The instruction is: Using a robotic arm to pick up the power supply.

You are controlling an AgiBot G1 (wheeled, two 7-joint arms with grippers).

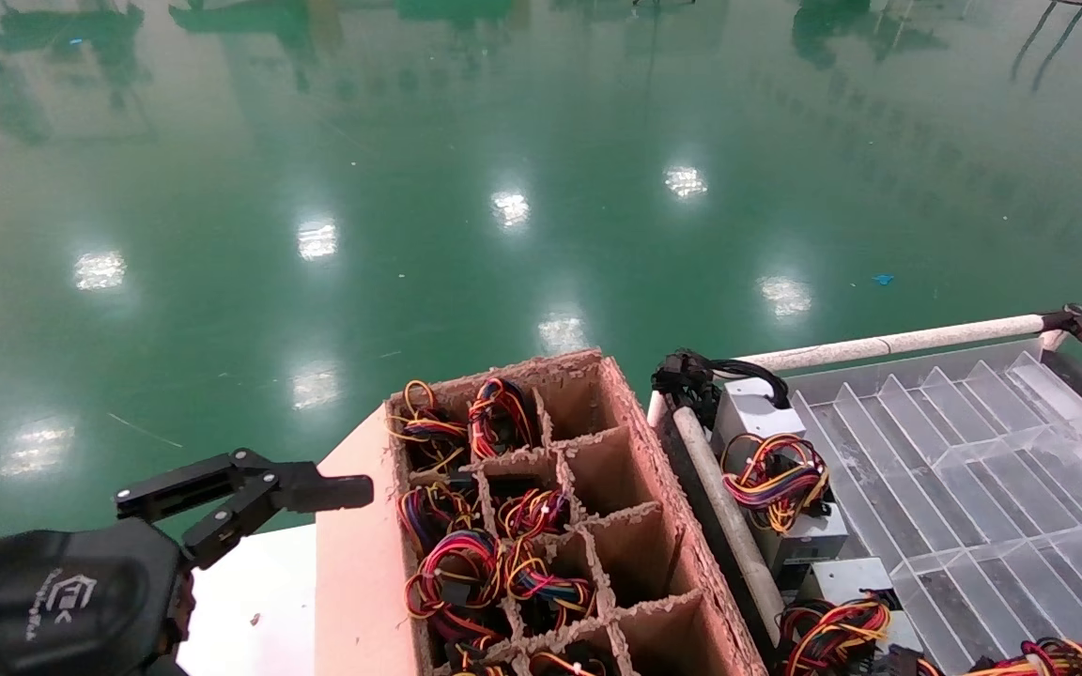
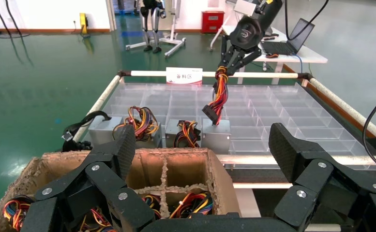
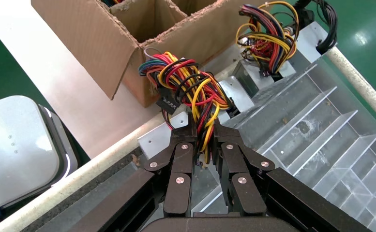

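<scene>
Bright overhead lighting; white glare spots on glossy green floor; soft shadows; sharp focus, slight wide-angle stretch at edges.

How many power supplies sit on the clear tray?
3, in a row on the tray's edge by the cardboard box: end power supply, middle one, and third, its wires held by the right claw. More may be hidden.

- Floor: green, glossy, mirroring lamps.
- Divider box: brown cardboard, matt, with rough, frayed top edges.
- Tray: clear ribbed plastic, scuffed and dusty.
- Rail: white tube, worn, chipped.
- Power supply: grey sheet metal, dull sheen.
- Wire bundle: smooth plastic insulation in red, yellow, black.
- Right gripper fingers: matt black, silver rivets, clamped on the bundle.
- Left gripper pads: textured black, spread apart.
</scene>
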